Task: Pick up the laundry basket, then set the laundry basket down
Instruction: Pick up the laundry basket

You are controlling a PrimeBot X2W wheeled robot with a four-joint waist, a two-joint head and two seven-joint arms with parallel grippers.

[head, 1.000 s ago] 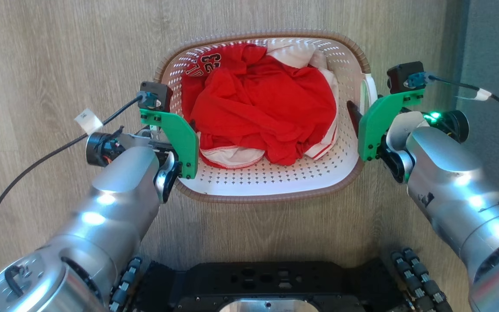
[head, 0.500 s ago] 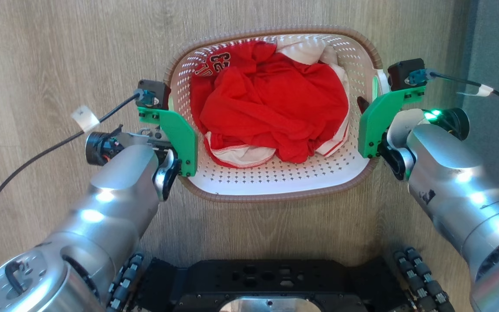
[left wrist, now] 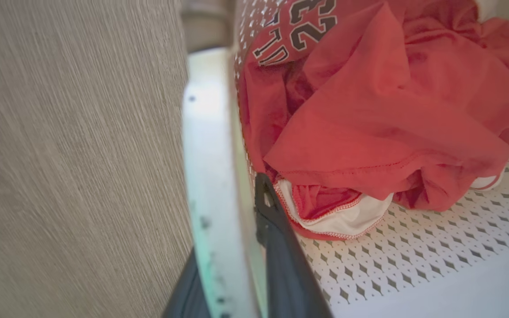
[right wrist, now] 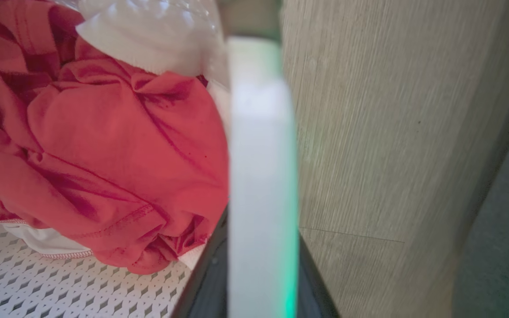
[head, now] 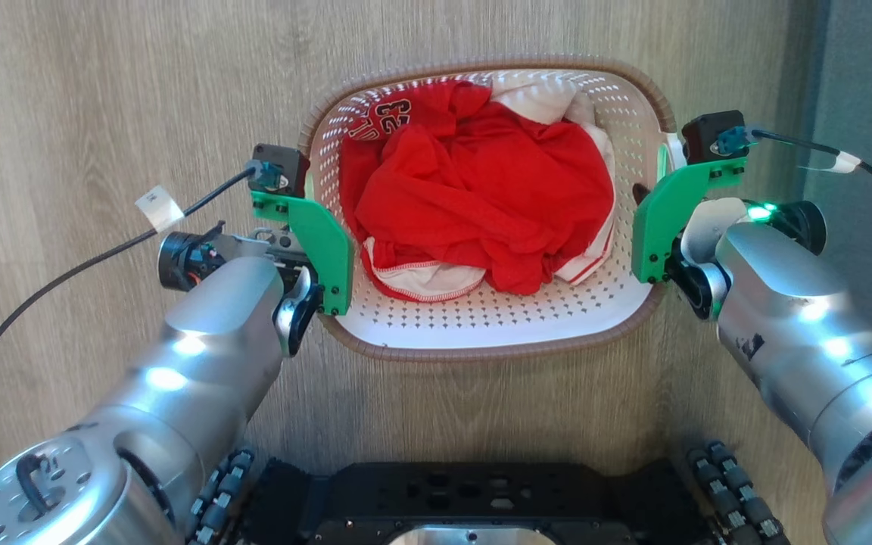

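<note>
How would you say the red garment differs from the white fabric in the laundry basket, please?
The red garment lies on top and covers most of the pile; the white fabric only peeks out at its edges. The red garment bears a dark printed 23; the white fabric shows no print. Both lie crumpled inside the laundry basket.

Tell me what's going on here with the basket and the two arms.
A two-armed wheeled robot is handling the laundry basket, which holds a heap of red and white clothes. The left gripper is closed on the basket's left side handle, one finger on each side of it. The right gripper grips the right handle the same way. The basket looks level between the arms over the wooden floor. These views do not show whether it is lifted clear or resting on the floor.
</note>
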